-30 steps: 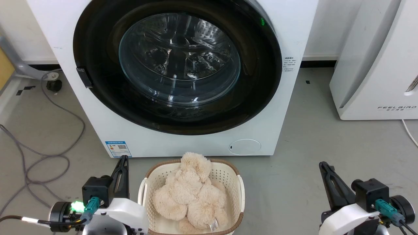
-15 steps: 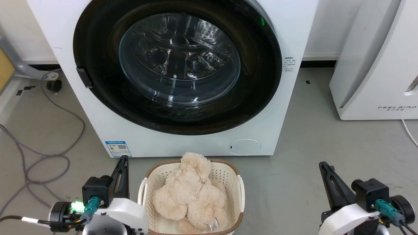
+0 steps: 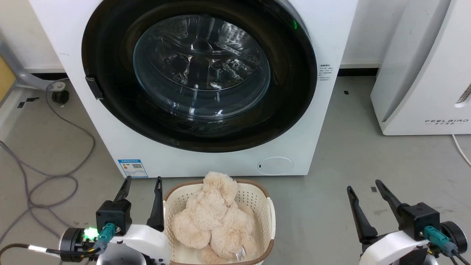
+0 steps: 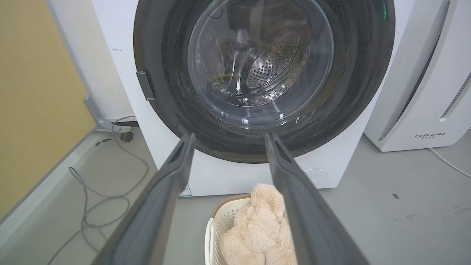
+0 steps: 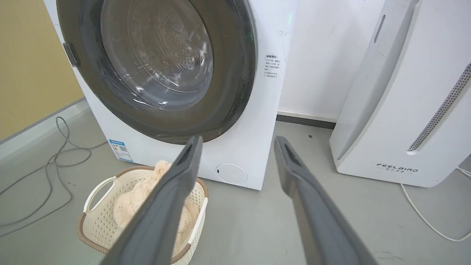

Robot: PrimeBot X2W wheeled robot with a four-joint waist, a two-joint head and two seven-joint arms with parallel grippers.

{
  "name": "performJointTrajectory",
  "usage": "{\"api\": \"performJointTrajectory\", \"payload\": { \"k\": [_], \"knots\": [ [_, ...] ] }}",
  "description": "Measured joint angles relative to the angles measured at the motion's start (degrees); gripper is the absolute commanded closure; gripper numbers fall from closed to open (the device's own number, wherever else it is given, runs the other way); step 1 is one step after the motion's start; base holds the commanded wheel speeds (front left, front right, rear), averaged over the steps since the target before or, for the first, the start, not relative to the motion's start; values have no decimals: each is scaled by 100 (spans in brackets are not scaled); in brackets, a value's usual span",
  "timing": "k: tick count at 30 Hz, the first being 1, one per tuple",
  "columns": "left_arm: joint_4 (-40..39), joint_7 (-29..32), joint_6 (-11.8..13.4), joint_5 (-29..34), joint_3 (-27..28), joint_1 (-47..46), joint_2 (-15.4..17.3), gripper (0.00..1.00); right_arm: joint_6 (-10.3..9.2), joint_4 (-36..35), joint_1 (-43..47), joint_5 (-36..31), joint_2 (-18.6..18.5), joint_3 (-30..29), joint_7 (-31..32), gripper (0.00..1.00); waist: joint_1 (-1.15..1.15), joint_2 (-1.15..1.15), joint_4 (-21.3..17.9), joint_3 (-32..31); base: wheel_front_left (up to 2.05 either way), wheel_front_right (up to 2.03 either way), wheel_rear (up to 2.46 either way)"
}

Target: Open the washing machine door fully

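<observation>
The left gripper sits at the lower left of the head view, its two dark fingers spread wide with nothing between them. In the left wrist view the same gap frames the bottom of the door. The right gripper, at the lower right, is likewise splayed wide and empty. That makes two grippers and four fingers, none touching anything.

Between them, at bottom centre, stands one cream perforated basket with a brown rim, holding one fluffy beige plush toy. The left gripper's inner finger is just beside the basket's left rim. The right gripper is well apart from it, with bare grey floor around and ahead.

Above the basket rises one white washing machine, filling the upper centre. Its one washing machine door, a glossy black disc with a clear glass bowl, lies shut flush against the front and reaches nearly to both side edges. One small dark latch tab sits on the disc's left edge and one green light at its upper right.

Low on the front are one blue label at the left, its print too small to read, and one round white flap at the right. A block of small print by the door's right edge is illegible.

At the right edge stands one white sloped appliance marked FEELBIRD. Grey cable loops over the floor at left.
</observation>
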Motion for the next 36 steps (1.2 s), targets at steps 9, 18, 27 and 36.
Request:
{"api": "performJointTrajectory", "payload": {
  "k": [9,18,27,36],
  "knots": [
    [65,-100,-8,-101,-51,-3,0,0,0,3,12,65,0,0,-109,100,0,0,0,-3,0,0,0],
    [100,-219,-47,-156,-116,-5,-1,0,0,2,19,547,0,14,-213,100,0,0,15,-4,0,0,0],
    [109,-313,-48,-253,-176,-14,-1,0,0,87,1,1546,0,42,-333,100,0,0,41,21,0,0,0],
    [80,-428,-48,-324,-205,-47,-1,0,0,342,-302,2514,0,-40,-341,100,0,0,62,151,0,0,0]
  ]
}}
